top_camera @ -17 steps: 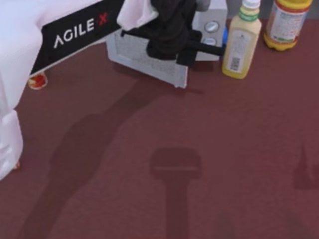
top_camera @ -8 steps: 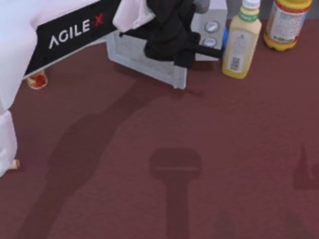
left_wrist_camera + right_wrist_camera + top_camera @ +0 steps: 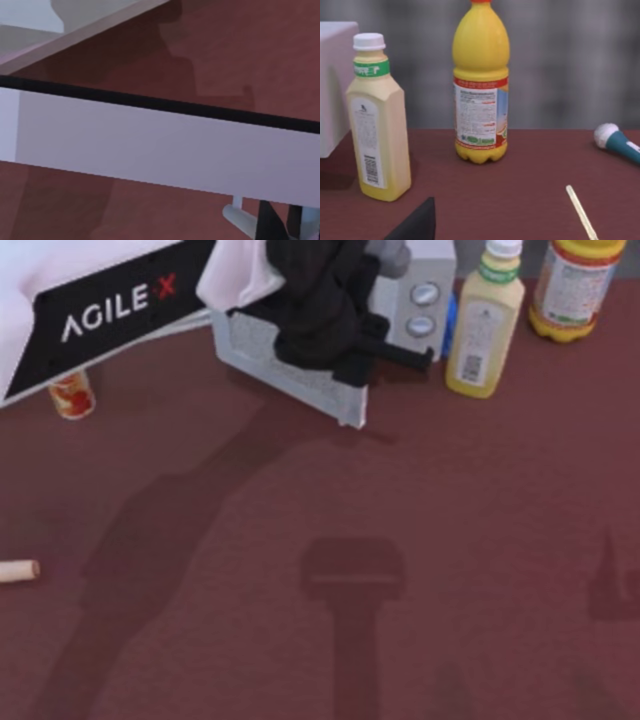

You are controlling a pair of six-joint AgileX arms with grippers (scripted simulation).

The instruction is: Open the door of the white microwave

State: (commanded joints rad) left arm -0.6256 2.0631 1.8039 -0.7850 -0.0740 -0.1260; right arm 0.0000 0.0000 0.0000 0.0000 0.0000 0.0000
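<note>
The left arm's black two-finger gripper [image 3: 385,353] sits over the front of the boxy white-grey microwave [image 3: 425,280] at the far edge of the table, its dark fingers reaching toward the panel with 2 round silver knobs [image 3: 424,294]; whether the fingers are spread or closed on anything I cannot tell, since the wrist body hides them from above. Under it, the flat white door with the grey speckled mesh window [image 3: 290,375] stands swung out at an angle, its free edge toward the table's middle and well off the oven's front. I judge the pull to be in hand, with the door partly open. The next move calls for drawing the free edge further round along its arc, keeping contact. The right gripper [image 3: 417,225] hangs parked near the pale yellow square bottle [image 3: 377,120] and the tall orange-yellow bottle [image 3: 480,82]
</note>
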